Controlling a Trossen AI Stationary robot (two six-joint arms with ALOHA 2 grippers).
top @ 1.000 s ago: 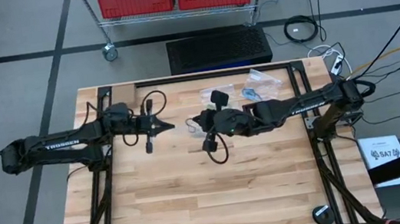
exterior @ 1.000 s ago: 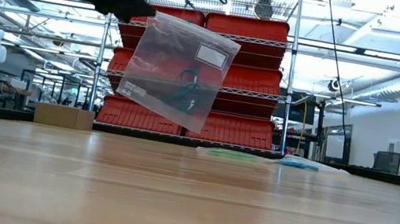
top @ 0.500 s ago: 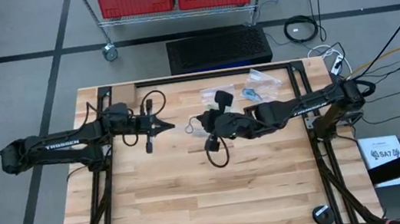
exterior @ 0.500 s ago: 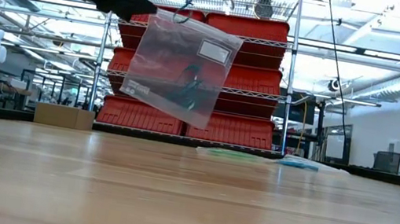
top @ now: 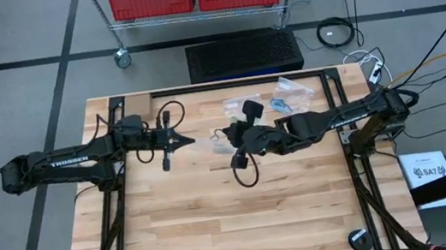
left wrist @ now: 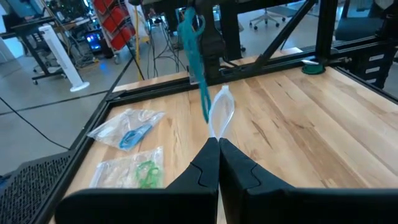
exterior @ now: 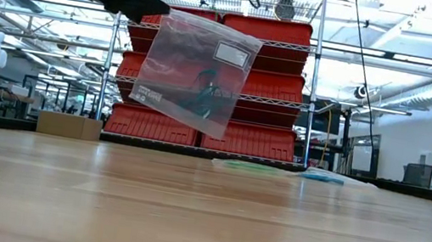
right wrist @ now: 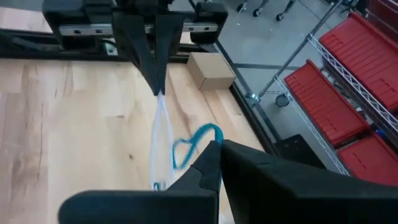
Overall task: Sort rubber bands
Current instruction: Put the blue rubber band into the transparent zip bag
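A clear plastic bag (exterior: 196,71) hangs in the air over the middle of the table, with dark teal-grey rubber bands (exterior: 204,85) inside it. My left gripper (top: 191,140) is shut on the bag's upper corner. My right gripper (right wrist: 217,146) faces it from the right, just beside the bag's mouth, and is shut on a teal rubber band (left wrist: 196,56). This band trails from those fingers down to the bag's open top (left wrist: 221,112). The bag's lower part stays clear of the table. My left gripper pinches the bag's top corner (left wrist: 219,129) between its two shut fingers, coming level from the table's left. The bag is lifted clear and hangs tilted below the fingers. My right gripper pinches one end of the teal rubber band (right wrist: 198,135) at its fingertips, coming from the table's right. The band hangs stretched out toward the bag's mouth.
Two more clear bags lie flat near the far edge: one with blue bands (left wrist: 127,129) and one with green bands (left wrist: 144,171), also in the high view (top: 288,95). A black cable loop (top: 245,172) hangs under the right wrist. Bare wood fills the near half.
My right gripper has drawn back a little toward the table's right edge, away from the bag, still shut on the teal band. The bag has swung slightly and stays hanging from my left gripper.
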